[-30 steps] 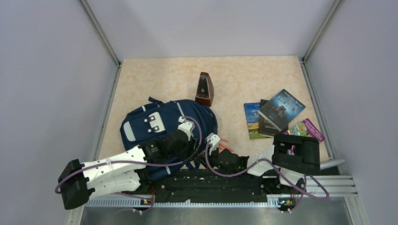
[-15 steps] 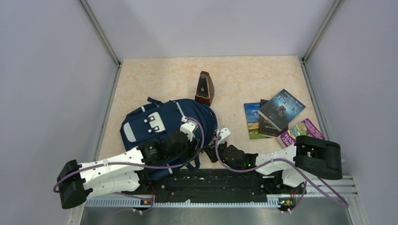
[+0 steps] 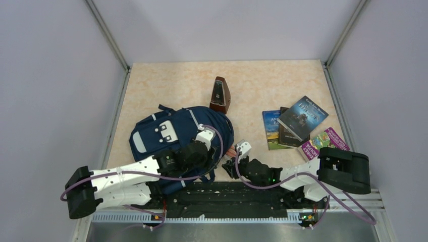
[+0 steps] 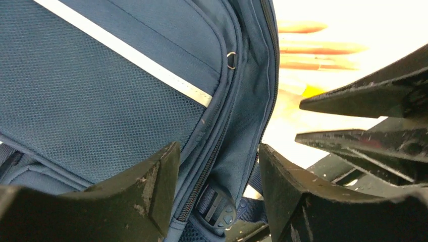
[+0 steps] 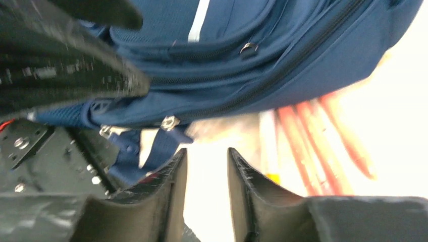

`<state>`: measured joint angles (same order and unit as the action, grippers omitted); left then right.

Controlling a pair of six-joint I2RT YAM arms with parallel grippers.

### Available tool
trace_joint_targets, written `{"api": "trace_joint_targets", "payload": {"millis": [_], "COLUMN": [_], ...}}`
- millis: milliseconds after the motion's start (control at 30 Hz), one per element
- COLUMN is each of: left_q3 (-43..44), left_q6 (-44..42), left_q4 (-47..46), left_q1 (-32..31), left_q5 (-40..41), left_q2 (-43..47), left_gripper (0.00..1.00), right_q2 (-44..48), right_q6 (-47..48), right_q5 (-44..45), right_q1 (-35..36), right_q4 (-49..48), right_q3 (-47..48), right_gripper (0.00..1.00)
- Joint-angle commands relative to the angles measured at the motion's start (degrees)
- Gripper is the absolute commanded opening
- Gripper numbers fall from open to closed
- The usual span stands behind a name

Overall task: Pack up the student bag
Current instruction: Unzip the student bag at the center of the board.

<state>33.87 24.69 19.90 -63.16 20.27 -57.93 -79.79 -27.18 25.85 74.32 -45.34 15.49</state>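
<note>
The left fingers [image 4: 151, 186] stood wide open over the zipper edge of the bag [image 3: 166, 132], holding nothing. The right fingers [image 5: 166, 201] were parted only a little, nothing between them, just beside the bag's near right edge. The bag lay on the left half of the tabletop [image 3: 166, 85], its near side hidden under the arms. Bare tabletop separated it from the books [image 3: 298, 121]. Orange sticks [image 5: 313, 146] at its edge were too blurred to identify.

The loose paperback books with dark, blue-green and purple covers [image 3: 302, 118], right of centre, carry printed titles. The lettering is too small to read.
</note>
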Motion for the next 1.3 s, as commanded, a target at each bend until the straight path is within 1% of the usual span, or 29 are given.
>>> {"api": "trace_joint_targets", "payload": {"millis": [0, 33, 100, 200, 267, 433, 500, 600, 667, 733, 800, 867, 900, 1100, 1200, 1267], "left_q3": [0.4, -0.2, -0.8, -0.5, -0.2, -0.4, -0.6, -0.6, -0.4, -0.3, -0.2, -0.5, -0.8, -3.0, -3.5, -2.4], "left_q6": [3.6, 3.9, 4.5, 5.6, 6.2, 7.3, 7.5, 7.4, 6.9, 6.6, 6.2, 5.5, 5.1, 1.7, -3.2, -4.0], "left_q4": [-3.0, -3.8, -4.4, -2.2, -0.8, 0.8, 1.1, 1.3, 1.5, 1.5, 1.5, 1.3, 1.0, -2.4, -5.3, -5.2], "left_q1": [-0.3, -0.2, -0.2, -0.1, -0.2, 0.0, -0.1, -0.1, 0.0, 0.0, 0.0, 0.1, 0.1, 0.1, 0.1, 0.1], "left_q5": [3.6, 3.7, 4.6, 6.5, 7.2, 7.1, 6.9, 7.2, 7.2, 7.1, 7.0, 6.8, 6.7, 3.8, 0.0, -2.4], "left_q2": [3.9, 4.5, 5.5, 6.5, 7.3, 9.5, 10.0, 10.5, 10.6, 10.7, 10.6, 10.5, 10.5, 9.6, 7.2, 4.6], "left_gripper": [0.64, 0.64, 0.64, 0.65, 0.66, 0.68, 0.69, 0.69, 0.70, 0.70, 0.71, 0.71, 0.71, 0.72, 0.72, 0.73], "right_q2": [-0.3, -1.7, -5.1, -9.9, -12.9, -17.9, -19.5, -21.8, -22.5, -22.6, -22.0, -20.5, -19.5, -12.0, -9.0, -7.2], "right_q6": [2.7, 3.2, 5.4, 8.5, 9.7, 8.4, 8.3, 7.6, 7.5, 7.0, 6.8, 7.5, 8.0, 8.2, 7.2, 7.4], "right_q5": [-9.1, -9.0, -9.2, -8.4, -6.4, 0.4, 2.4, 6.9, 8.5, 9.6, 10.2, 9.8, 9.5, 8.2, 3.0, -1.5], "right_q1": [-0.4, -0.3, -0.3, 0.6, 2.2, 3.5, 3.5, 3.5, 3.5, 3.5, 3.5, 3.5, 3.5, 2.8, 0.0, -1.6], "right_q4": [-9.3, -11.0, -14.2, -14.6, -14.4, -12.2, -9.7, -4.3, -2.6, -2.2, -2.4, -2.8, -2.4, 5.8, 10.7, 12.1], "right_q3": [-2.2, -2.3, -1.5, 2.1, 4.4, 9.0, 11.2, 14.2, 14.8, 14.6, 13.9, 13.4, 13.3, 13.5, 14.2, 14.2], "right_gripper": [0.42, 0.48, 0.54, 0.67, 0.69, 0.66, 0.63, 0.52, 0.46, 0.37, 0.16, 0.03, 0.00, 0.00, 0.00, 0.00]}}
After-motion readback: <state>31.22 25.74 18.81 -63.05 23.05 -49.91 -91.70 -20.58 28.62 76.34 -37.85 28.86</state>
